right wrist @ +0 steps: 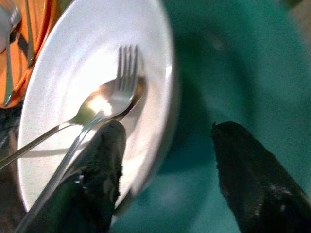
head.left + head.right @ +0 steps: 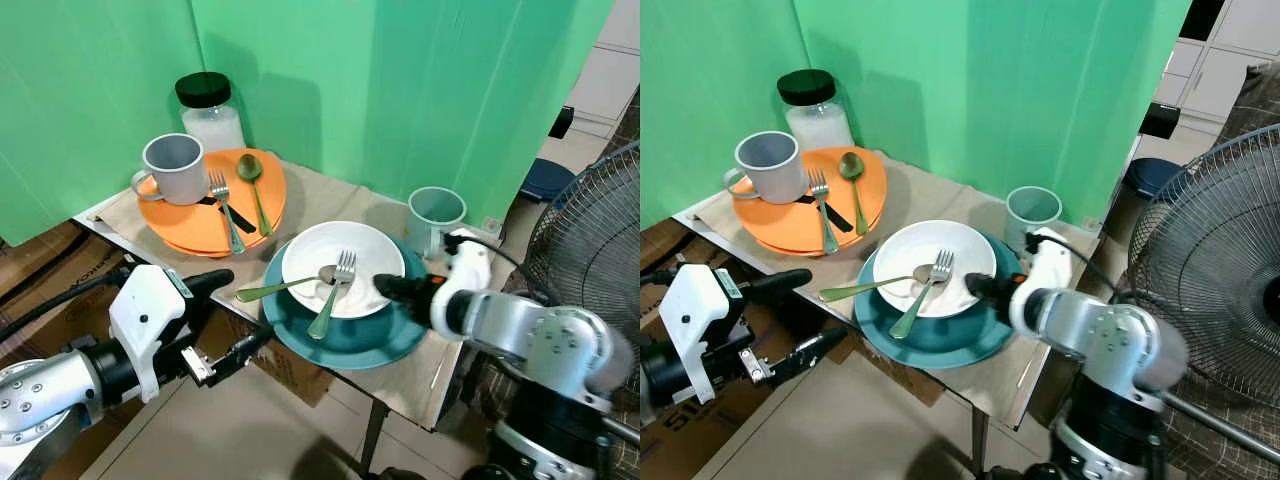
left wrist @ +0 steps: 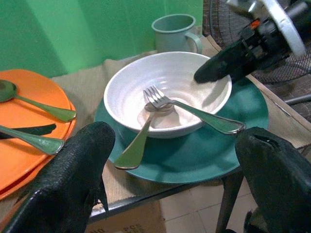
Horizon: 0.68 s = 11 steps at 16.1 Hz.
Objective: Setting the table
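This looks like a staged corner of a home rather than a real dining room: a green backdrop [image 2: 400,90] hangs behind a small table [image 2: 330,195] at the frame's centre, covered with burlap and laid with plates, cups and cutlery. At the right edge stands a floor fan [image 2: 1230,250], with white cabinet doors [image 2: 1225,70] in the upper right corner and a dark bin [image 2: 1150,185] below them. Cardboard boxes [image 2: 50,270] sit under the table at lower left, on a beige tiled floor [image 2: 860,430].
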Motion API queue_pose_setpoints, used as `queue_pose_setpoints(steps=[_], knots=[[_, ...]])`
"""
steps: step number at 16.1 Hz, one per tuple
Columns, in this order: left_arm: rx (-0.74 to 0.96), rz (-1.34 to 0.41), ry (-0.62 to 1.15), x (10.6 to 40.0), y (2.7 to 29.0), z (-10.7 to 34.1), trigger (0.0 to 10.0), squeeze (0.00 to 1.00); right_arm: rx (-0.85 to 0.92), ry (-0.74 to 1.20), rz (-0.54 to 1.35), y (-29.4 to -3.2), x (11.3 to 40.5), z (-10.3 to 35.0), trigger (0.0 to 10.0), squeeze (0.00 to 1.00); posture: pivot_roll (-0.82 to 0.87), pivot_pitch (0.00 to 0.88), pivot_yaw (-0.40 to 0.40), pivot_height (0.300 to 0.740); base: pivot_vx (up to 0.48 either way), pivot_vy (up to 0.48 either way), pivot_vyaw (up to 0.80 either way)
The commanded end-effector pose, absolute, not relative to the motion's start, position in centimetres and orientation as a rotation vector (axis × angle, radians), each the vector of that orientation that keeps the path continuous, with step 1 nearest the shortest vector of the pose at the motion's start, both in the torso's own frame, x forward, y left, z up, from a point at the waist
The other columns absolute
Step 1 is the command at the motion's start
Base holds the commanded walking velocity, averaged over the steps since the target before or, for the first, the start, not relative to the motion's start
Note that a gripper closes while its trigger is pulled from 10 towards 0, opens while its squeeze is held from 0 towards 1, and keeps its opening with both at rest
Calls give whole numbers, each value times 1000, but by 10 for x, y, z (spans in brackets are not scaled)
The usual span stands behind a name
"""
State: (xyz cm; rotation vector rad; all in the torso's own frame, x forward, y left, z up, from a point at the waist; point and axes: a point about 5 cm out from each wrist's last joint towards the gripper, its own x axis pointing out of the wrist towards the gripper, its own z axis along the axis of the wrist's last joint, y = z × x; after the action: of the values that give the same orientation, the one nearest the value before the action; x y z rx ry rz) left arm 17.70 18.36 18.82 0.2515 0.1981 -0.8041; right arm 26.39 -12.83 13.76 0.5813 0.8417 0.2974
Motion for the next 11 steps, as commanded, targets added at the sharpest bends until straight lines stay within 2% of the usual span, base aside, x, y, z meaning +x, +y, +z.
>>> queue_pose_setpoints(steps=[1, 11], knots=[[272, -823, 207, 174, 181, 190, 10000, 0, 572, 851, 280, -129, 267, 139, 0, 0, 8, 0, 13, 740, 0, 0, 0], [262, -840, 251, 169, 181, 185, 10000, 0, 587, 863, 254, -128, 271, 139, 0, 0, 8, 0, 8, 740, 0, 0, 0]])
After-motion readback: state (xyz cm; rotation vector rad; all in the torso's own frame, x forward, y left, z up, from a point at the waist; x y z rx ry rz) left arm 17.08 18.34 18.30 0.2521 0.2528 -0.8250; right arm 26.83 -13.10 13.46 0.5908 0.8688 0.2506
